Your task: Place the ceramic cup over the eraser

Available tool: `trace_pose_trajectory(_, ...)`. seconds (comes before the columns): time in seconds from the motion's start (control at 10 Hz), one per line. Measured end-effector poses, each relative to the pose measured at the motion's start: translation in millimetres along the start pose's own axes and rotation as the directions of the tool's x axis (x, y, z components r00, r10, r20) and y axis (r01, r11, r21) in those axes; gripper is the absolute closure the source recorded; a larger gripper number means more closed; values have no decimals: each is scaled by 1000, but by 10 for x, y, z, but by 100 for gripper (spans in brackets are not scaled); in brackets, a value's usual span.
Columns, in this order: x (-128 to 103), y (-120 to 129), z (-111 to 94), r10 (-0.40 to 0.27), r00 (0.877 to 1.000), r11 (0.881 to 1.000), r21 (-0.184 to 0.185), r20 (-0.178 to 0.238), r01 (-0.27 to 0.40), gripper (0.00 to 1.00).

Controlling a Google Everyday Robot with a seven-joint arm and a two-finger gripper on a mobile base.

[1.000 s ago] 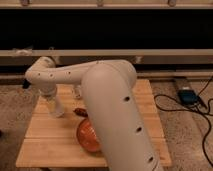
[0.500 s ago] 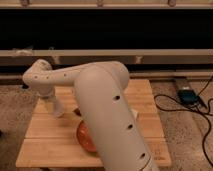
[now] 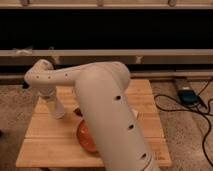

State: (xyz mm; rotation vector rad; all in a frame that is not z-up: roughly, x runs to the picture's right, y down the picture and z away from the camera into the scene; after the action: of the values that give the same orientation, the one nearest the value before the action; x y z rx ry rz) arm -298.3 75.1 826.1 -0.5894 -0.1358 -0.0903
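The gripper [image 3: 55,106] is low over the left part of the wooden table [image 3: 142,97], under the bent wrist. I cannot tell whether it is open or closed. The white tapered shape at its tip is probably the ceramic cup [image 3: 58,114]. The eraser is not visible. The step looks like taking the cup. Next it needs a firm hold, then a lift toward the eraser.
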Motion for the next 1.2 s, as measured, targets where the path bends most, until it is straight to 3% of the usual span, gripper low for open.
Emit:
trace_pose_trajectory(0.2,265,88,-263,11,1000,1000,-1,27,-11,100)
trace_pose_trajectory(0.4,625,166,-552,38,998,999,-13,52,-37,100)
trace_pose_trajectory(0.5,919,166,-764,70,996,998,-10,59,-69,100)
trace_pose_trajectory(0.7,1323,70,-960,121,991,993,-3,54,-121,100)
trace_pose_trajectory(0.9,1819,-307,-1225,212,976,977,17,50,-213,100)
trace_pose_trajectory(1.0,1942,-444,-1327,242,969,969,28,49,-244,100)
trace_pose_trajectory(1.2,2260,-781,-1563,323,946,944,62,30,-324,100)
